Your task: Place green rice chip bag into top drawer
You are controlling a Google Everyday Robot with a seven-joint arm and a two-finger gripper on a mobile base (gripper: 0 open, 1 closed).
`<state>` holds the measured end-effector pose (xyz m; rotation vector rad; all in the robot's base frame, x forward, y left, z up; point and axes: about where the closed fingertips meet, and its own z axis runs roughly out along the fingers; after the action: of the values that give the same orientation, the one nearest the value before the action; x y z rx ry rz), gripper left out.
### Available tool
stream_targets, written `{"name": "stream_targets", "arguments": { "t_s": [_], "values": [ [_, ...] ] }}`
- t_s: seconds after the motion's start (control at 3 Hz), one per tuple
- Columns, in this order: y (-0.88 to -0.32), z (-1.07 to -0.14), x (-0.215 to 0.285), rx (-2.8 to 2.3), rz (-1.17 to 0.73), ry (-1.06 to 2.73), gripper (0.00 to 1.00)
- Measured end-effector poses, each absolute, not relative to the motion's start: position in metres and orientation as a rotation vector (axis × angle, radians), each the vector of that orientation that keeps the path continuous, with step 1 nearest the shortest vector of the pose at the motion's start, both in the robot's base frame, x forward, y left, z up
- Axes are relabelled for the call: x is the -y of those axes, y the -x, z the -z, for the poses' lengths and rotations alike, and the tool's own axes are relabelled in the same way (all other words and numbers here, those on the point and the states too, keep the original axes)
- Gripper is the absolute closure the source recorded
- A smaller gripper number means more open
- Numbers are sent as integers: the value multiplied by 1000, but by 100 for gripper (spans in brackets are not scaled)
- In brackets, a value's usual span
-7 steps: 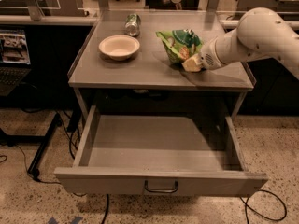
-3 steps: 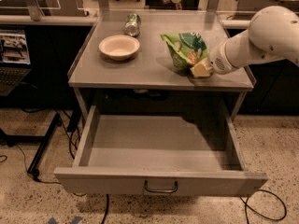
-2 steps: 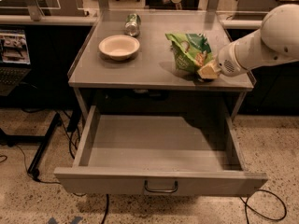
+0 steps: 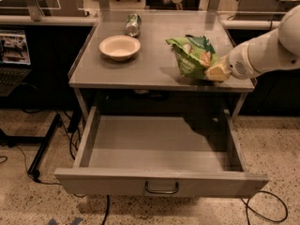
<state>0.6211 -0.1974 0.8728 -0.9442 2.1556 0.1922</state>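
Observation:
The green rice chip bag (image 4: 193,56) is crumpled, with tan chip pictures, and hangs just above the right front part of the tabletop. My gripper (image 4: 215,71) is shut on the bag's right lower side, with the white arm reaching in from the right edge. The top drawer (image 4: 159,156) is pulled fully open below the tabletop and is empty; its curved handle (image 4: 161,189) is at the centre of the front panel. The bag is above the table, behind the drawer's right rear corner.
A cream bowl (image 4: 119,47) sits on the left part of the grey table (image 4: 140,71). A green drink can (image 4: 133,24) lies behind it. A laptop (image 4: 13,55) stands at the far left. Cables run over the speckled floor (image 4: 281,139).
My gripper has lifted the bag and carried it to the right and towards the table's front edge. The drawer, bowl and can have not moved.

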Motion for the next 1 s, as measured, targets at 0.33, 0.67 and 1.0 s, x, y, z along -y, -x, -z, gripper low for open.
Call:
{"name": "stream_targets", "arguments": {
  "t_s": [0.33, 0.67, 1.0],
  "values": [
    [-599, -880, 207, -2165, -197, 885, 100],
    [-576, -884, 219, -2190, -198, 818, 100],
    [-555, -883, 225, -2220, -214, 771, 100]
  ]
}}
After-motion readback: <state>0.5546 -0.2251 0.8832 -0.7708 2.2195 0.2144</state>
